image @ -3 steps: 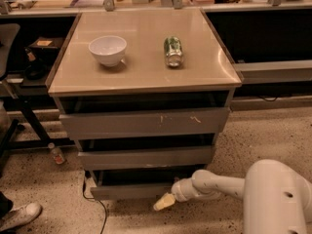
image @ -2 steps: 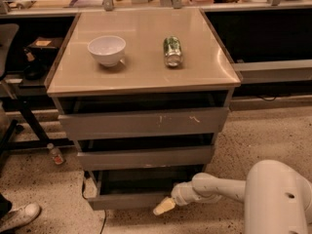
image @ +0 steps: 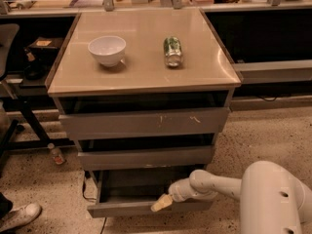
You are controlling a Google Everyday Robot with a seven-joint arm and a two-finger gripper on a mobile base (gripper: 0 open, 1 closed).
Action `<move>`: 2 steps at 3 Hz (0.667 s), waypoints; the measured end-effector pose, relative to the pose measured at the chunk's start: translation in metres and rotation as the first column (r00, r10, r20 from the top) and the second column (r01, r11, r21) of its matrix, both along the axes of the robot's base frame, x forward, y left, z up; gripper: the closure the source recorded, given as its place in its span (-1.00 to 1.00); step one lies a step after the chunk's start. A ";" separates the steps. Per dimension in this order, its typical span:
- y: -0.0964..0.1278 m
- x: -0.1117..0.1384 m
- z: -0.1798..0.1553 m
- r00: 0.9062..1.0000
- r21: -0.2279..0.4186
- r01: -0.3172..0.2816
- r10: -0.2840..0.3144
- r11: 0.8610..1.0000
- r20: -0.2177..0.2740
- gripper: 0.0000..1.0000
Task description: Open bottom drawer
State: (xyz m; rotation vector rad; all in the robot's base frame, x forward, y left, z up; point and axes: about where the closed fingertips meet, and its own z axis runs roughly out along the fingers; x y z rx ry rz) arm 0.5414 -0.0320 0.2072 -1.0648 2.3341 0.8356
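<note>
The bottom drawer (image: 131, 209) is the slim grey front lowest in the cabinet. It stands pulled out toward me, and its flat grey inside (image: 136, 188) shows. My gripper (image: 163, 203) sits at the end of the white arm (image: 214, 184), right at the top edge of the drawer's front, right of its middle. The pale fingertips rest on or just over that edge. The mid-height front (image: 145, 157) and the tall scratched front (image: 144, 123) above stay in.
On the beige cabinet top (image: 146, 67) stand a white bowl (image: 107, 49) and a green can (image: 172, 51) lying on its side. A small bottle (image: 56, 154) stands on the speckled floor at left, beside a chair leg. A shoe (image: 18, 216) shows at bottom left.
The bottom drawer has slid further out toward me, and my gripper has hardly moved.
</note>
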 end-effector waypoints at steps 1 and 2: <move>-0.002 -0.006 -0.014 0.999 -0.008 -0.011 0.010 1.000 -0.045 -1.00; -0.013 -0.023 -0.021 0.995 -0.037 -0.012 0.008 0.999 -0.099 -1.00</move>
